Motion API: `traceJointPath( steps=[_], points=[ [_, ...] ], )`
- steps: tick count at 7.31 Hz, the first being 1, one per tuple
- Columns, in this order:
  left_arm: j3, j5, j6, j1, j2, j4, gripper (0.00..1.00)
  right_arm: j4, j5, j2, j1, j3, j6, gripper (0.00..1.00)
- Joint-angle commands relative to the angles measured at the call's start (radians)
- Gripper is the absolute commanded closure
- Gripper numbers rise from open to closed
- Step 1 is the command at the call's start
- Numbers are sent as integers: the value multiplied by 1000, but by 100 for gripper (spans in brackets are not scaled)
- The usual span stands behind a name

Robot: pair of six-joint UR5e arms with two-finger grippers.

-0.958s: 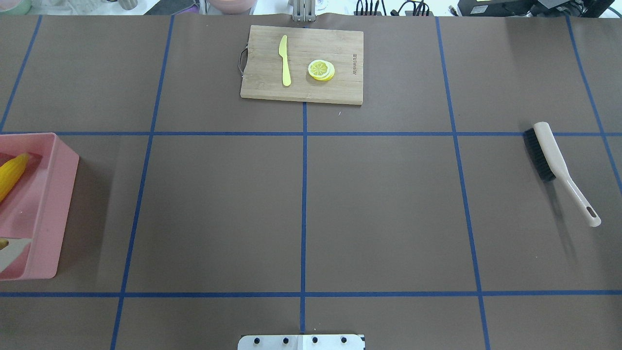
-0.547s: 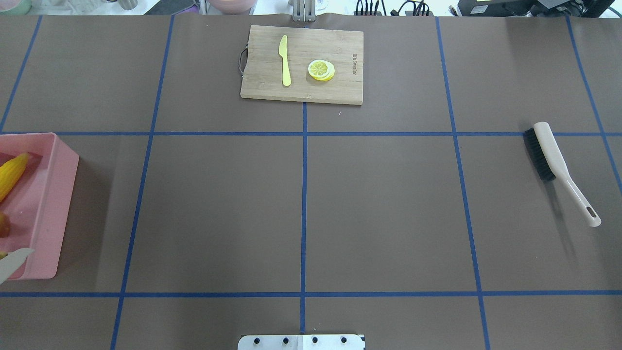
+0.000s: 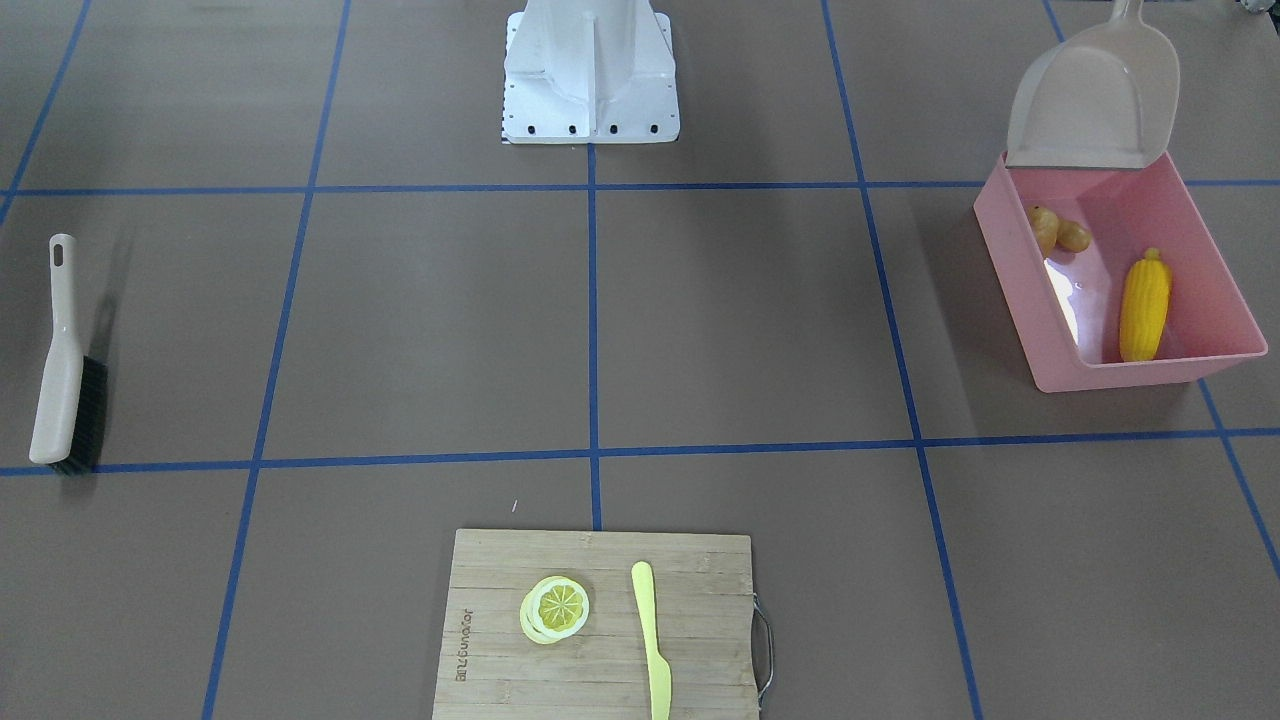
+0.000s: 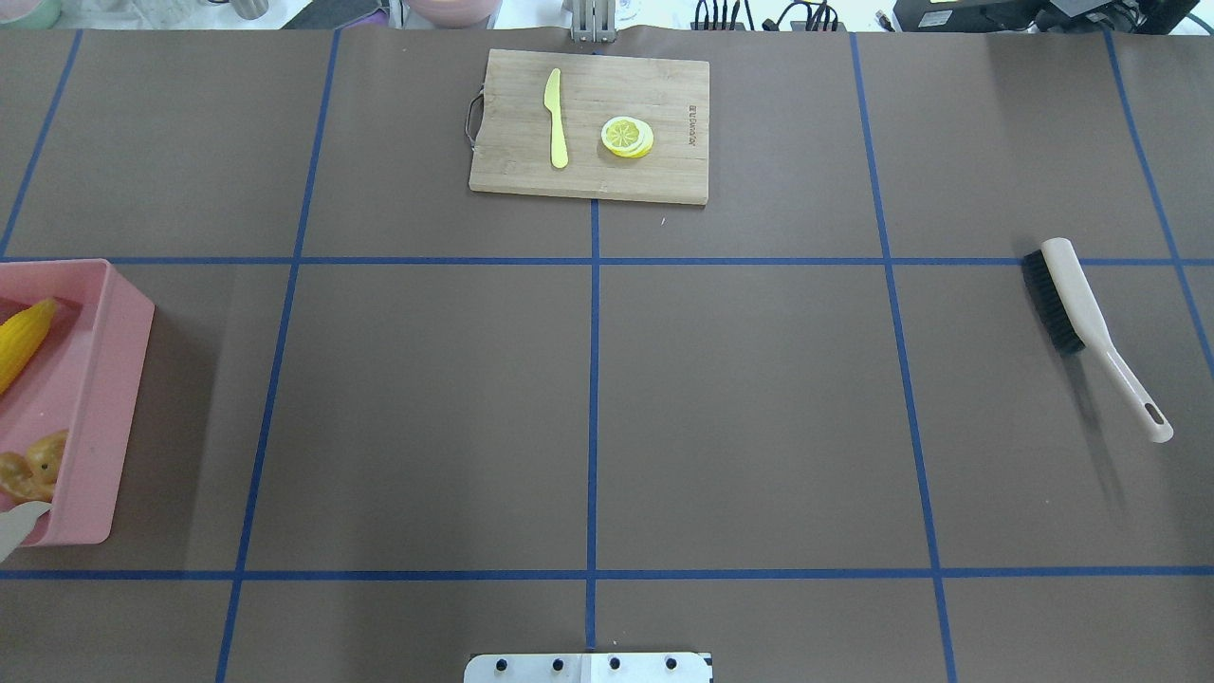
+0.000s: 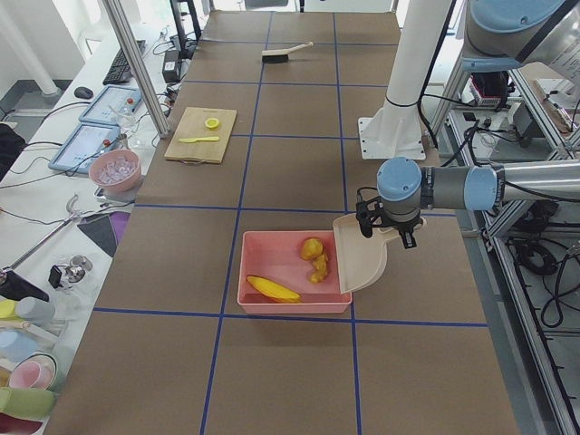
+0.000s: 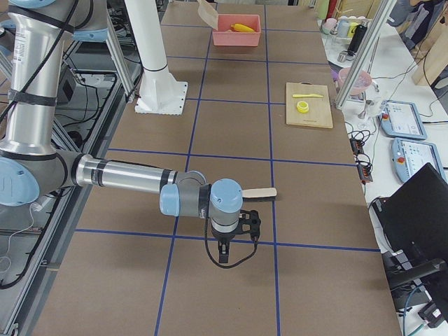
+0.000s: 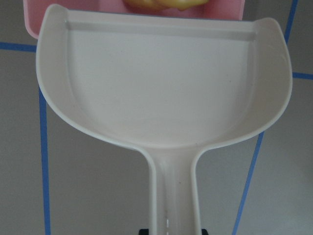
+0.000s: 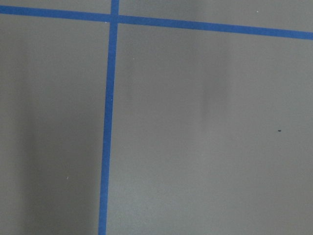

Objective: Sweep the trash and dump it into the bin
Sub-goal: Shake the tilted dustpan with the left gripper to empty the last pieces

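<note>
Trash (image 3: 1145,305) lying in pink rectangular plastic tub (image 3: 1018,285)
Left jaws are clamping the beige plastic dustpan (image 3: 1095,95), keeping it tipped at the rim for dumping; right jaws, open.

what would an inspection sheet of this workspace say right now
surface: table covered in brown paper with a blue tape grid
job's things: corn cob, potato and ginger root all lie in the pink bin; dustpan empty, tilted over the bin's end
clutter: brush lying flat; cutting board carrying knife and lemon slices
grippers: left gripper shut on the dustpan handle; right gripper above bare paper, open
cables: cables bunched past the table's far edge
surroundings: bench with tablets beside the table
</note>
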State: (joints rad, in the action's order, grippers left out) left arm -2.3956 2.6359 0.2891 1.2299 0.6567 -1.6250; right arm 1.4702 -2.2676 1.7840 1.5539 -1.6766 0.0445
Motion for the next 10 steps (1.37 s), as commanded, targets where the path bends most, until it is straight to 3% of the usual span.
traceJointPath(
  steps=[1,5,8,10],
  points=[
    [-2,-3,-8,0,7,19,100,1,-1,0,0,0,0,0],
    [-2,-124,-83,71,32,-76,100,-1,0,0,0,0,0,0],
    [-2,-285,-91,100,55,-327,100,1,0,0,0,0,0,0],
    [3,-309,-96,95,118,-462,100,1,0,0,0,0,0,0]
  ],
)
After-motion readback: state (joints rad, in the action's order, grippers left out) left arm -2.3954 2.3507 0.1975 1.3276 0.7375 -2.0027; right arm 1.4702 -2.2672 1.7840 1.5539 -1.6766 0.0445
